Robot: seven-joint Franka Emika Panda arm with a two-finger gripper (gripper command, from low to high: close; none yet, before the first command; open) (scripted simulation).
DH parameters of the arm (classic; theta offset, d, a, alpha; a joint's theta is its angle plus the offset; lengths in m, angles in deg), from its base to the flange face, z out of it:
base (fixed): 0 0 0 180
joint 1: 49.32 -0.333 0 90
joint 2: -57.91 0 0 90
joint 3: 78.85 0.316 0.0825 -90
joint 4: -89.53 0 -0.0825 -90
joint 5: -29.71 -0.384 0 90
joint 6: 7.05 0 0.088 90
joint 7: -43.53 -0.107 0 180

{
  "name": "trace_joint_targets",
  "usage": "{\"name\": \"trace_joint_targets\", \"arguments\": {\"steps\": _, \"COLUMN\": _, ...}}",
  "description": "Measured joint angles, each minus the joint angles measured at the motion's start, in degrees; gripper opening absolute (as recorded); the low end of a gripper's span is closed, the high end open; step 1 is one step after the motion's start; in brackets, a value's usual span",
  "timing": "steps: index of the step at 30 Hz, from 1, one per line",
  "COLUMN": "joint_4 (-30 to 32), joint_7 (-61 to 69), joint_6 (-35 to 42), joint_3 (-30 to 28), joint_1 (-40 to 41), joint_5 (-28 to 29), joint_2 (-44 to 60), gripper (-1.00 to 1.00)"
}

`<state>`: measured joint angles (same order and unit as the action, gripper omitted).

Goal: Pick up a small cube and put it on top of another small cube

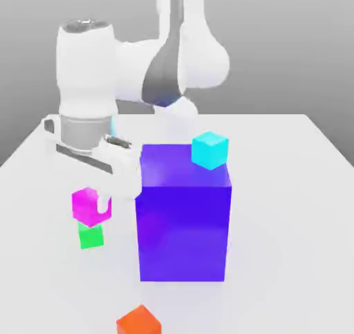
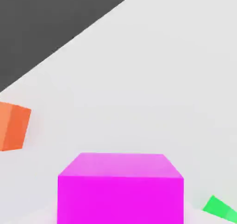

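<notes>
Magenta cube (image 1: 86, 205), one: held in my gripper (image 1: 93, 205), whose fingers are closed against its sides, with one finger (image 1: 103, 204) overlapping the cube's face in the exterior view; the other finger is hard to make out. In the hand view this cube is large and near, its lower part cut off by the frame. Green cube (image 1: 91, 236), one: on the counter (image 1: 290, 222), its upper part covered by the magenta cube in the exterior view; in the hand view it is cut off at the frame's edge and appears apart from the magenta one. Block, blue-purple (image 1: 183, 232), one: large, upright, to the exterior view's right of my gripper. Cyan cube (image 1: 209, 151), one in plain sight: at the top of the block, towards the exterior view's right; whether it rests there I cannot tell for certain. Cyan patch (image 1: 113, 126), one: a sliver behind my gripper, mostly hidden, its shape unclear. Orange cube (image 1: 140, 321), one: on the counter, nearer the exterior camera than the block, cut off by the frame in both views.
</notes>
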<state>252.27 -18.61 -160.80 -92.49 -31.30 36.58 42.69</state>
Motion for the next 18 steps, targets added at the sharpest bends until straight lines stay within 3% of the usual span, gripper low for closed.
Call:
{"name": "trace_joint_targets", "arguments": {"steps": 4, "joint_4": 6.45, "joint_7": -3.45, "joint_6": -0.22, "joint_3": -1.71, "joint_1": 5.23, "joint_5": 2.1, "joint_2": -1.03, "gripper": -1.0}}
{"name": "trace_joint_targets", "arguments": {"steps": 17, "joint_4": 6.68, "joint_7": 2.76, "joint_6": -14.61, "joint_3": -4.12, "joint_1": 0.66, "joint_5": -7.69, "joint_2": 14.08, "gripper": -1.0}}
{"name": "trace_joint_targets", "arguments": {"steps": 18, "joint_4": 6.72, "joint_7": 3.27, "joint_6": -15.82, "joint_3": -3.59, "joint_1": 0.96, "joint_5": -8.46, "joint_2": 15.31, "gripper": 1.0}}
